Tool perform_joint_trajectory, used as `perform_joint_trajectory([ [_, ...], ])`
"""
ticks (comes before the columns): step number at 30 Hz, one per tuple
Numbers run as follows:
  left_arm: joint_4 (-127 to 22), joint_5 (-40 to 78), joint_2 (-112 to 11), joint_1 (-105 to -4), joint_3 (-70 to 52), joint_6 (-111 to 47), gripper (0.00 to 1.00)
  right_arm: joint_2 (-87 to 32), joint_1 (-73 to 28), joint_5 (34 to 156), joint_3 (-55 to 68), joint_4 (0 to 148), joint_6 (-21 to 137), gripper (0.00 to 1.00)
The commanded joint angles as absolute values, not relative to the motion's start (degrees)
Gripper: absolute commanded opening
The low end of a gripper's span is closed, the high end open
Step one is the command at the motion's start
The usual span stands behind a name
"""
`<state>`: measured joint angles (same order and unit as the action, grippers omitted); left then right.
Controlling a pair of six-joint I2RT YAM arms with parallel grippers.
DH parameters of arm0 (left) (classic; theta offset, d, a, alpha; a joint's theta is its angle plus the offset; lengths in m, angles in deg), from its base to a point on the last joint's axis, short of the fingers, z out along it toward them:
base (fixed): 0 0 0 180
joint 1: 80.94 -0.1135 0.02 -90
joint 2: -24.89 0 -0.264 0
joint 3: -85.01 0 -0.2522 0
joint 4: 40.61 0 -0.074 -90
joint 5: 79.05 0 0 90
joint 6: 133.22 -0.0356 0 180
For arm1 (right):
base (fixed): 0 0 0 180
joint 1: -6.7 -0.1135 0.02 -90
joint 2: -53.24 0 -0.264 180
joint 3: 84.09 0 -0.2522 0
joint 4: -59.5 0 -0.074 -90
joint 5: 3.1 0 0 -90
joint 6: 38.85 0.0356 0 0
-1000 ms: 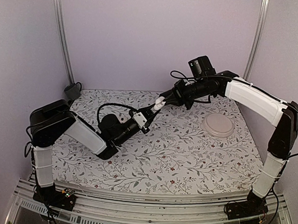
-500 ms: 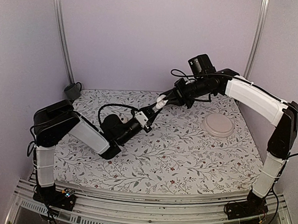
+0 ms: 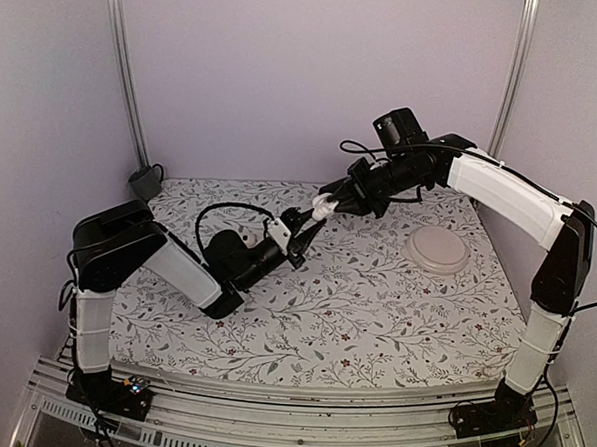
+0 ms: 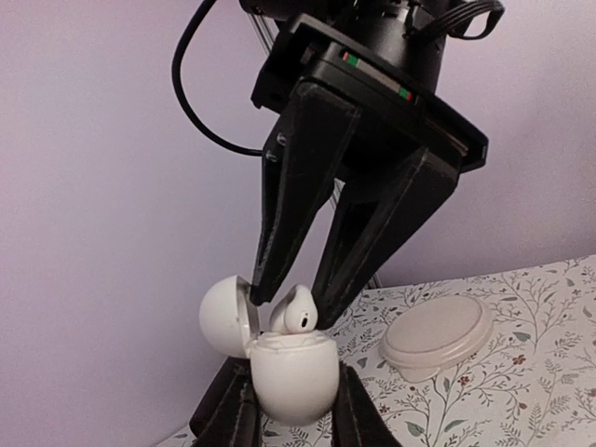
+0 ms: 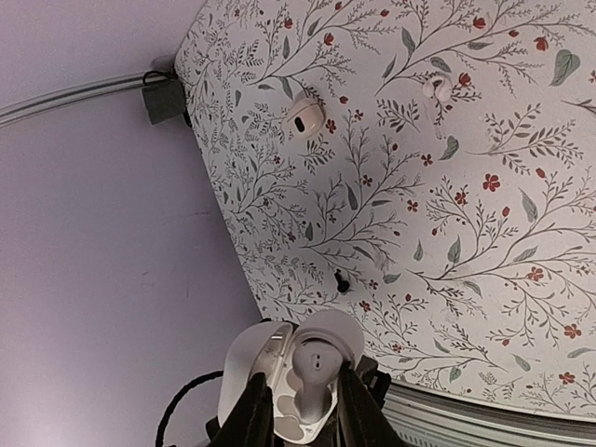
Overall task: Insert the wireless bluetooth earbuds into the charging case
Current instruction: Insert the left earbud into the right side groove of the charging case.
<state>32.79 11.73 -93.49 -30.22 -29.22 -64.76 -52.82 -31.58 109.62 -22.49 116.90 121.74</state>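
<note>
My left gripper (image 4: 291, 396) is shut on the charging case (image 4: 291, 372), a white pebble held upright with its lid (image 4: 223, 318) hinged open to the left. My right gripper (image 5: 305, 396) is opening around one earbud (image 5: 313, 365) at the case's open mouth. In the left wrist view the earbud (image 4: 300, 312) stands with its lower part inside the case rim, between the right fingers (image 4: 279, 242). In the top view both grippers meet tip to tip above the table around the case (image 3: 322, 207). A tiny white stemmed piece (image 5: 435, 89), seemingly the second earbud, lies on the cloth.
A pale round dish (image 3: 436, 251) sits at the right of the floral cloth and shows in the left wrist view (image 4: 438, 335). A white round lump with a dark spot (image 5: 305, 116) and a tiny black bit (image 5: 342, 279) lie on the cloth. A grey block (image 3: 143, 183) sits in the back left corner.
My left arm has turned a little with the case. The right gripper has opened slightly around the earbud. The tips stay together.
</note>
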Motion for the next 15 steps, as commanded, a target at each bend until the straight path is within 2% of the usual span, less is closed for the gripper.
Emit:
perform_joint_trajectory([
  [1, 41.4, 15.7, -95.2, -31.1, -28.2, -57.9, 0.00, -53.4, -32.7, 109.6, -24.5, 117.3, 120.4, 0.25],
  [15, 43.8, 18.1, -95.1, -34.4, -28.0, -45.7, 0.00, -51.6, -32.7, 108.8, -24.2, 118.6, 115.3, 0.28],
])
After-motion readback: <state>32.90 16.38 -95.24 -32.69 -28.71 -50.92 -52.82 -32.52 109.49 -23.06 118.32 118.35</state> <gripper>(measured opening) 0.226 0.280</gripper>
